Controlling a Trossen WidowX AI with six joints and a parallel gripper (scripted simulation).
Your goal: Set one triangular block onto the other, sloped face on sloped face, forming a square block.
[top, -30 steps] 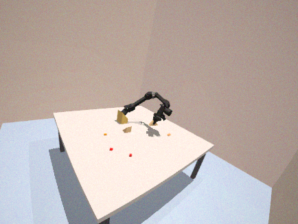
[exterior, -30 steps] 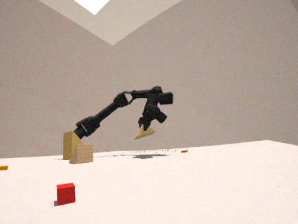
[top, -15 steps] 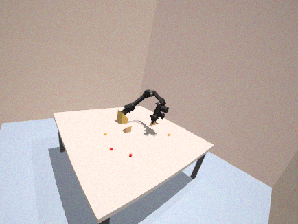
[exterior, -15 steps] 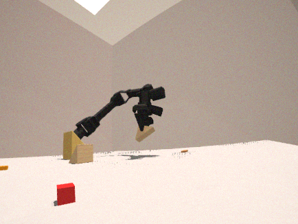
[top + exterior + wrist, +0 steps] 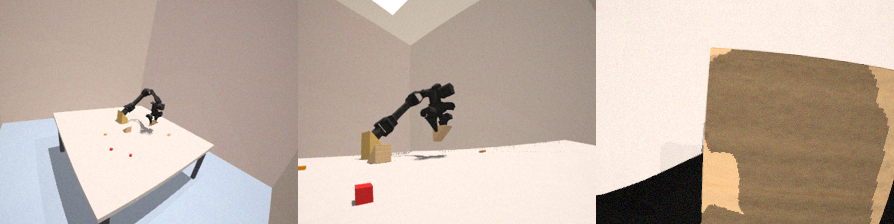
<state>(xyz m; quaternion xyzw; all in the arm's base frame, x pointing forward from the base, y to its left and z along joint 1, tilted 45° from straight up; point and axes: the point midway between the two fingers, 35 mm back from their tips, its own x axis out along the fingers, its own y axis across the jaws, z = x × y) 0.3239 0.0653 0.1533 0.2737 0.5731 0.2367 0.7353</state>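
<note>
One triangular block of light wood is held in the air, clear of the table. My gripper is shut on it, with the fingers wide apart. In the wrist view the block fills the lower right, mostly in shadow; which of its faces is the sloped one is hard to tell. The other triangular block stands on the table, apart from the held block, nearer the arm's base. Its slope shows at its left side in the exterior view.
A taller golden wedge-shaped piece stands by the arm's base, behind the standing block. Small red pieces lie toward the front. An orange piece lies left, and another right, near the table's edge.
</note>
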